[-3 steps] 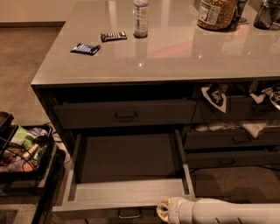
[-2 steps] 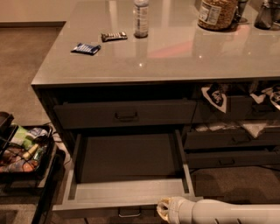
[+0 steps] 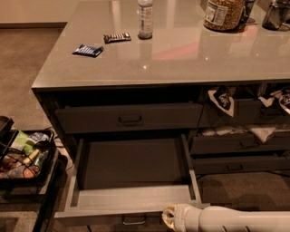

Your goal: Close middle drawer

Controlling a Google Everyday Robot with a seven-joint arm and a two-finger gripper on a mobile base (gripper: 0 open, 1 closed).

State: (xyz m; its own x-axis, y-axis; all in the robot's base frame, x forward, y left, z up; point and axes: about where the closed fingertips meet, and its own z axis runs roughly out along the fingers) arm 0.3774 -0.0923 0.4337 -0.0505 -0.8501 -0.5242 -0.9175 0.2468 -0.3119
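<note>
Middle drawer (image 3: 131, 199) stands pulled out. Gripper (image 3: 170, 216) sits at its near front, just right of the bar handle (image 3: 134, 220). Grip state cannot be told.

The pulled-out, wide dark grey middle drawer (image 3: 131, 199) has its flat front cut by the bottom edge, but all of its small metal bar handle (image 3: 134, 220) shows. The gripper (image 3: 168, 215), at that front just right of the handle, is a pale blur. Its white arm (image 3: 235, 219) runs off the right edge. The upper edge crops the clear bottle (image 3: 145, 20) and the grain-filled jar (image 3: 223, 13).
</note>
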